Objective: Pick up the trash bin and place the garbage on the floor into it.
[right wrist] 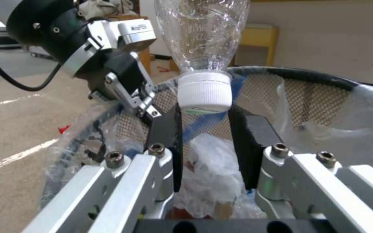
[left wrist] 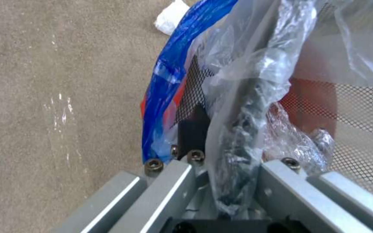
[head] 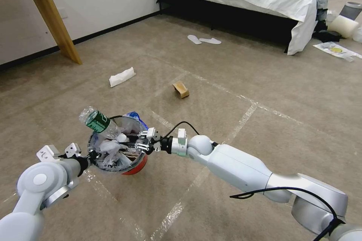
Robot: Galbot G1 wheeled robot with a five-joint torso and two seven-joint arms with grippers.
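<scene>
Bin's [head: 135, 165] base half hidden behind liner, rim clamped in left gripper [left wrist: 221, 152] jaws; right gripper [right wrist: 206, 139] jaws closed on bottle [head: 98, 122] cap; carton [head: 181, 89], tissue [head: 121, 77] on floor [head: 264, 94] beyond.

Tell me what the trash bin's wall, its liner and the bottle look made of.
The trash bin wall looks like fine mesh, probably metal, red-orange outside. Liner: thin clear plastic film, crinkled and glossy, with a blue edge. Bottle: clear, dented plastic with a white ribbed cap.

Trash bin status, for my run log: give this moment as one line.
left gripper: shut on trash bin rim, bin off floor | right gripper: shut on bottle cap, over bin | brown carton, white tissue: on floor
</scene>
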